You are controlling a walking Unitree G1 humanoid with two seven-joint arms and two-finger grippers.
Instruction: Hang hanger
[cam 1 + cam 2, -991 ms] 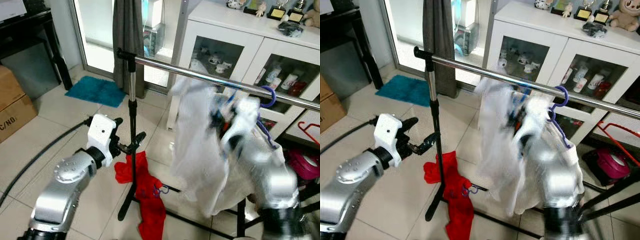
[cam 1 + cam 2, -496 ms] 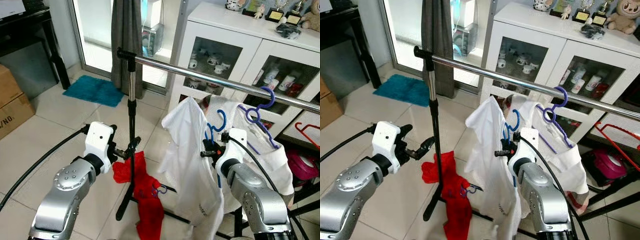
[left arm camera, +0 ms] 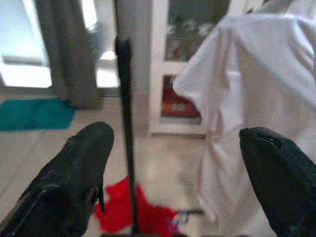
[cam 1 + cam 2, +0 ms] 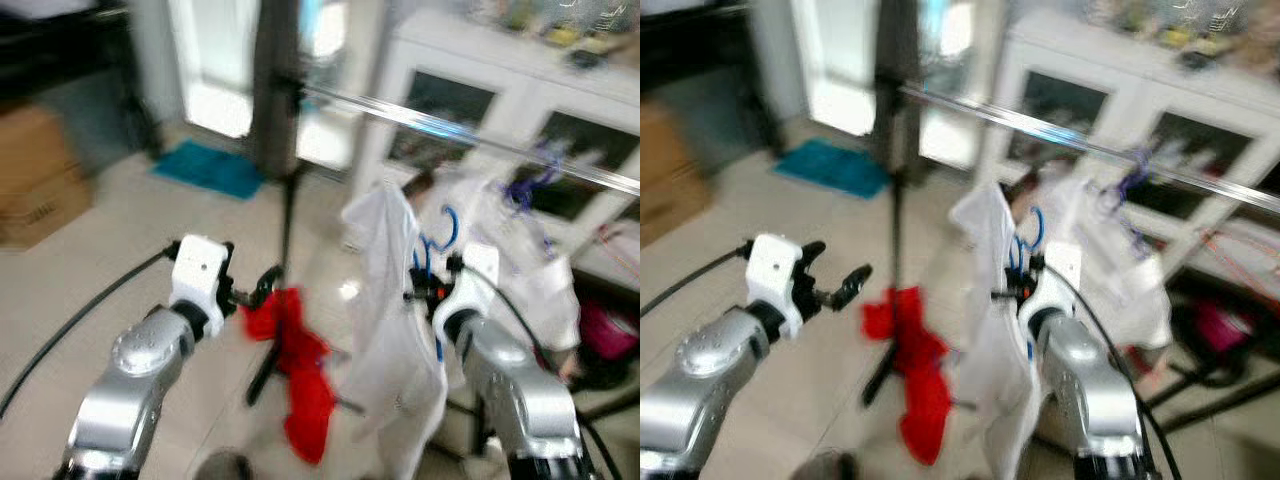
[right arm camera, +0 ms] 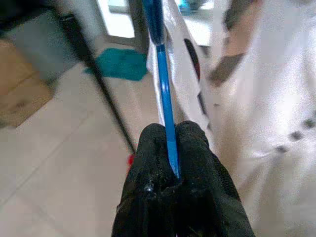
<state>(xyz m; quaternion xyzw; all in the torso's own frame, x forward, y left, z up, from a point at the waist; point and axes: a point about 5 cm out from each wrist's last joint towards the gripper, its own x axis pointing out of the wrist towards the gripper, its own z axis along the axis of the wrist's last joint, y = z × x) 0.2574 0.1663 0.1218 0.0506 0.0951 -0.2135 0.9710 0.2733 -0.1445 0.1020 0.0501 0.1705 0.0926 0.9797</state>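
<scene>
1. Our right gripper (image 5: 170, 163) is clenched on the blue hanger (image 5: 163, 94), its two black fingers (image 5: 148, 158) pressed together with the thin blue bar pinched between the tips.
2. We hold that hanger below the chrome rail (image 4: 450, 130), its hook (image 4: 445, 225) pointing up and not on the rail; a white shirt (image 4: 385, 300) drapes from it, hanging down in front of our right arm.
3. Our left gripper (image 4: 248, 290) is released, its fingers (image 3: 74, 173) spread wide with nothing between them, raised near the black upright pole (image 3: 126, 123) of the rack but not touching it.
4. We see a purple hanger (image 4: 530, 180) already hooked on the rail further to our right, carrying another white garment (image 4: 530, 270) that hangs just beside our shirt.
5. Along the rail, the stretch between the pole's top and the purple hanger is bare metal, so there is open room above the blue hook.
6. A red cloth (image 4: 300, 370) lies on the tiled floor (image 4: 100, 260) around the foot of the pole, between our two arms.
7. Behind the rail stands a white cabinet with glass doors (image 4: 450, 100), close to the hanging clothes.
8. To our left the floor is open as far as a teal mat (image 4: 205, 165) and a cardboard box (image 4: 45, 175); a grey curtain (image 4: 275, 90) hangs behind the pole.
9. Both head views are blurred, so fine edges at the rail are hard for us to judge.
</scene>
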